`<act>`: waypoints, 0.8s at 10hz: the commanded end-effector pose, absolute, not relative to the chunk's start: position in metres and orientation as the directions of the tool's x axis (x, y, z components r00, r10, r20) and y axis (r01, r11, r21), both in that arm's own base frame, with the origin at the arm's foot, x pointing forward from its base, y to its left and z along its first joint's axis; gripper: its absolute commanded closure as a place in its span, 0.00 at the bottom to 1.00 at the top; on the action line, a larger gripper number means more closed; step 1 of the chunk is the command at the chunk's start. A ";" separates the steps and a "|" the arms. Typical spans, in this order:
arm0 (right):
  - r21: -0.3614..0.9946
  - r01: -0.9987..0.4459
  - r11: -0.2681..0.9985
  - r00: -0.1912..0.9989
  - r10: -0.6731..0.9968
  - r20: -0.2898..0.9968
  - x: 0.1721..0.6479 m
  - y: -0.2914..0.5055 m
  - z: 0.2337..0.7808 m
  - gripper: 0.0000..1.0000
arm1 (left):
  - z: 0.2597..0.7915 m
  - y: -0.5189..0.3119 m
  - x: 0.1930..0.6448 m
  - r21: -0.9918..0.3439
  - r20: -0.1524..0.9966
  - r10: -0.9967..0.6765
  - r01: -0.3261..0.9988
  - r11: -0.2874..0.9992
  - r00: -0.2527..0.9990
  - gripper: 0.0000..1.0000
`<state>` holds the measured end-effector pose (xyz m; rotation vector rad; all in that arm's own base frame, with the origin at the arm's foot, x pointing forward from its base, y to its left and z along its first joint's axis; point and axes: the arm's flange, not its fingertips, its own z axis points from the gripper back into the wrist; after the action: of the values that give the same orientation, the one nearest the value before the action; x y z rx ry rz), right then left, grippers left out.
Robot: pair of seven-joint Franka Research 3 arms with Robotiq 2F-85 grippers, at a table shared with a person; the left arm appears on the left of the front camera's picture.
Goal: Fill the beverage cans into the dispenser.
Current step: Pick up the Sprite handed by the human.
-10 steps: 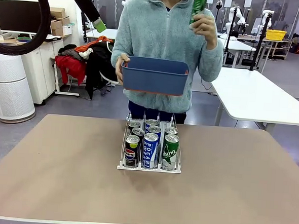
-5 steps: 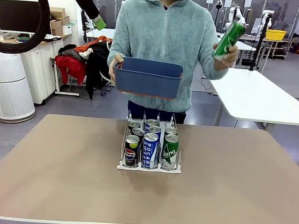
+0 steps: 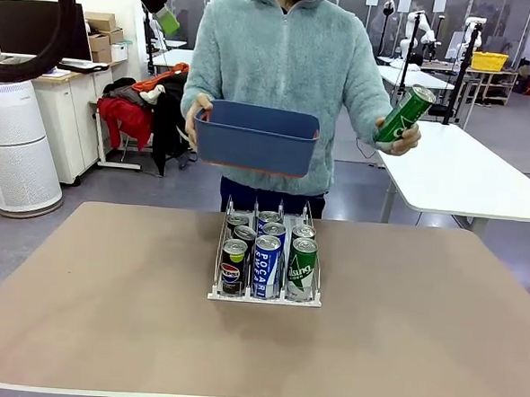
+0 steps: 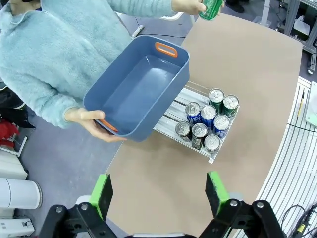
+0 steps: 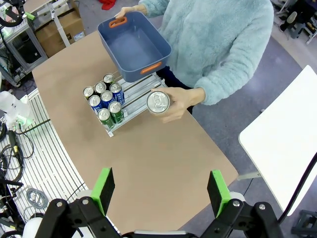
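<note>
The dispenser stands mid-table with several beverage cans in its three lanes: a black Pepsi, a blue-and-white Pocari and a green one at the front. Across the table, the person holds a green can tilted in one hand and a dark blue bin in the other. From high above, the left gripper looks down on the dispenser, open and holding nothing. The right gripper is open too, high over the table, above the held can and the dispenser.
The bin is empty inside and hangs over the dispenser's far end. A white table stands behind at the right. A fingertip of the left gripper shows at the upper left. Bare tabletop lies on both sides of the dispenser.
The person's hand has brought the green can down from head height to chest height, out to the right. The bin has sunk a little and shifted left. The left gripper has risen slightly.
</note>
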<state>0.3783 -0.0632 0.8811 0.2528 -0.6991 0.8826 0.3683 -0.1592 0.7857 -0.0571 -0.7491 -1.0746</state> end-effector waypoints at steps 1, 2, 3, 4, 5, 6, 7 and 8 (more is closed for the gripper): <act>-0.074 -0.780 0.622 0.434 0.621 0.653 0.377 -0.062 0.880 0.00 | 0.787 -0.159 0.367 0.311 0.582 -0.773 0.809 0.499 0.253 0.00; -0.074 -0.780 0.622 0.434 0.621 0.653 0.377 -0.062 0.880 0.00 | 0.787 -0.159 0.367 0.311 0.582 -0.773 0.809 0.499 0.253 0.00; -0.074 -0.780 0.622 0.434 0.621 0.653 0.377 -0.062 0.880 0.00 | 0.787 -0.159 0.367 0.311 0.582 -0.773 0.809 0.499 0.253 0.00; -0.074 -0.780 0.622 0.434 0.621 0.653 0.377 -0.062 0.880 0.00 | 0.787 -0.159 0.367 0.311 0.582 -0.773 0.809 0.499 0.253 0.00; -0.074 -0.780 0.622 0.434 0.621 0.653 0.377 -0.062 0.880 0.00 | 0.787 -0.159 0.367 0.311 0.582 -0.773 0.809 0.499 0.253 0.00; -0.074 -0.780 0.622 0.434 0.621 0.653 0.377 -0.062 0.880 0.00 | 0.787 -0.159 0.367 0.311 0.582 -0.773 0.809 0.499 0.253 0.00; -0.074 -0.780 0.622 0.434 0.621 0.653 0.377 -0.062 0.880 0.00 | 0.787 -0.159 0.367 0.311 0.582 -0.773 0.809 0.499 0.253 0.00; -0.074 -0.780 0.622 0.434 0.621 0.653 0.377 -0.062 0.880 0.00 | 0.787 -0.159 0.367 0.311 0.582 -0.773 0.809 0.499 0.253 0.00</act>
<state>0.3783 -0.0632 0.8811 0.2528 -0.6991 0.8826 0.3677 -0.1591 0.7867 -0.0561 -0.7518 -1.0748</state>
